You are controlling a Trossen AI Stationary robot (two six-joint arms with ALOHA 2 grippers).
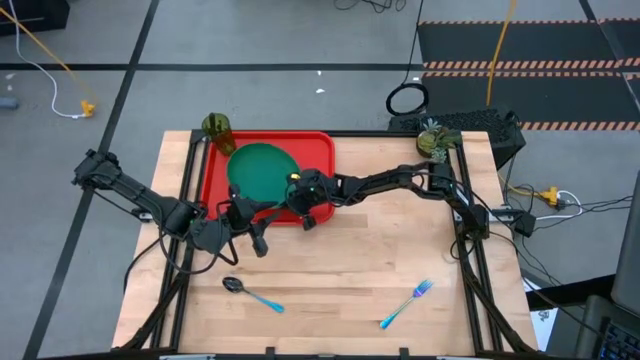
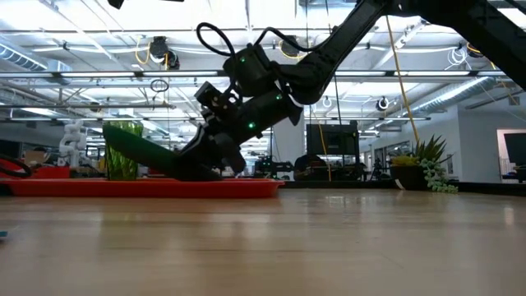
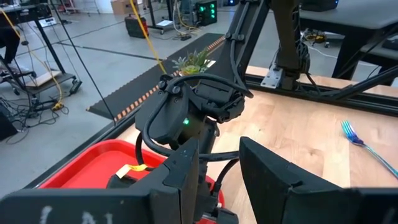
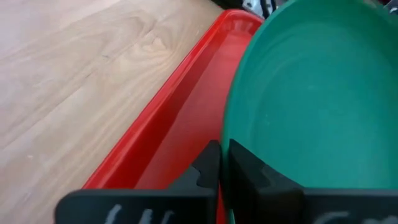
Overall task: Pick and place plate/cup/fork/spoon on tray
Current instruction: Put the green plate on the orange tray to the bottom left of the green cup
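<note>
High view, from the table's near edge: the spoon (image 1: 251, 293) lies at the front left, its dark bowl toward the left and its blue handle running right and slightly nearer. The fork (image 1: 405, 304) lies at the front right, on a diagonal, tines up toward the far right, handle toward the near left. Both rest on the bare wooden table (image 1: 370, 250), well apart from each other.

Farther back, the left gripper (image 1: 250, 226) sits just off the red tray (image 1: 209, 170), at its near edge, fingers partly apart and holding nothing; its arm reaches in low from the left.

Beside it, the right gripper (image 4: 222, 163) is clamped on the rim of the green plate (image 1: 262, 172). The low view shows the plate tilted, its gripped edge low by the tray and the opposite edge raised. The right arm stretches across from the far right corner.

The cup (image 1: 218, 131) stands upright at the tray's far left corner. A small plant (image 1: 431, 140) stands at the table's far right.
</note>
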